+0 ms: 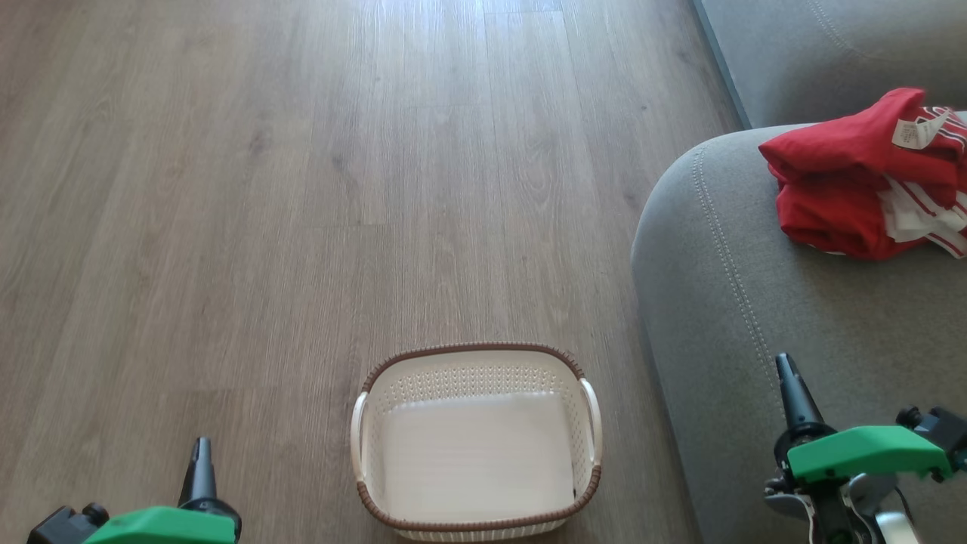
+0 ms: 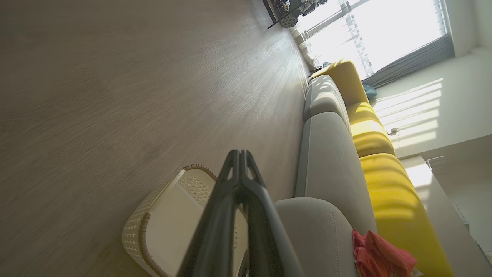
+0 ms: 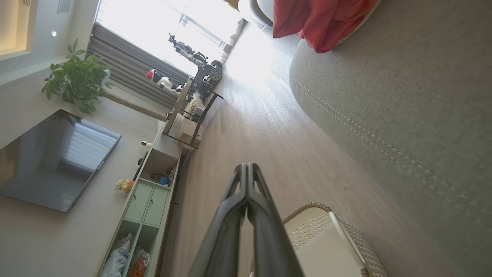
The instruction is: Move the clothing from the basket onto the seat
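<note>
The red clothing [image 1: 861, 177] lies bunched on the grey seat [image 1: 755, 317] at the right, its white striped trim and a small label showing. It also appears as a red heap [image 2: 378, 256] in the left wrist view and at the top [image 3: 319, 19] of the right wrist view. The cream basket [image 1: 476, 525] with a brown rim sits on the floor at bottom centre with nothing inside. My left gripper [image 1: 201, 446] is shut at the lower left, away from the basket. My right gripper [image 1: 784, 363] is shut over the seat's front, holding nothing.
Wooden floor [image 1: 302, 189] stretches ahead and to the left. Yellow back cushions [image 2: 384, 184] line the sofa. A TV [image 3: 54, 161], a pale green cabinet [image 3: 148, 200], a potted plant [image 3: 77, 75] and a metal rack [image 3: 196, 107] stand along the far wall.
</note>
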Robot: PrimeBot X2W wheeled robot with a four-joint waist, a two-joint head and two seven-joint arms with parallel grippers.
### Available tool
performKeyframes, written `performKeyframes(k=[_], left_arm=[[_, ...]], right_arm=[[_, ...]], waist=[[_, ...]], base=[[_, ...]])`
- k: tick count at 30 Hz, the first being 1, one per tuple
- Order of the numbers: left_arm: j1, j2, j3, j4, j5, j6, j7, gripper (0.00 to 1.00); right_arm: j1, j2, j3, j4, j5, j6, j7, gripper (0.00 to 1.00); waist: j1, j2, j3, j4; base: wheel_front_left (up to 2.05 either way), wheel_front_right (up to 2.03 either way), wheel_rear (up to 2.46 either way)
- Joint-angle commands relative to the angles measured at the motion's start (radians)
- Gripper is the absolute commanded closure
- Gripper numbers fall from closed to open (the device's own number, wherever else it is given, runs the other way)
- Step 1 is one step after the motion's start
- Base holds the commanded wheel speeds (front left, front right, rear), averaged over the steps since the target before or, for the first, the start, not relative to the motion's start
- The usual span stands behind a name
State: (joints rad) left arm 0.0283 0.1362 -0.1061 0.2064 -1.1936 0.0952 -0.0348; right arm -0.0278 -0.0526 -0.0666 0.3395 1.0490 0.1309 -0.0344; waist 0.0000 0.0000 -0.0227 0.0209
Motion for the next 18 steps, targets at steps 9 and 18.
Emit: performKeyframes(k=[9,18], left_arm=[[-0.067,-0.008,0.068,-0.040,-0.082,-0.031,0.027,1.00],[-0.082,-0.024,0.101,-0.043,-0.160,-0.056,0.052,1.00]], right_arm=[[-0.064,-0.008,0.002,-0.047,0.114,0.000,0.025,1.00],[-0.073,-0.011,-0.003,-0.054,0.221,0.000,0.048,1.00]], waist=[[0.0000,0.0000,0.003,-0.004],[0.0000,0.0000,0.007,-0.008]], base=[[0.00,0.00,0.00],[0.00,0.00,0.00]])
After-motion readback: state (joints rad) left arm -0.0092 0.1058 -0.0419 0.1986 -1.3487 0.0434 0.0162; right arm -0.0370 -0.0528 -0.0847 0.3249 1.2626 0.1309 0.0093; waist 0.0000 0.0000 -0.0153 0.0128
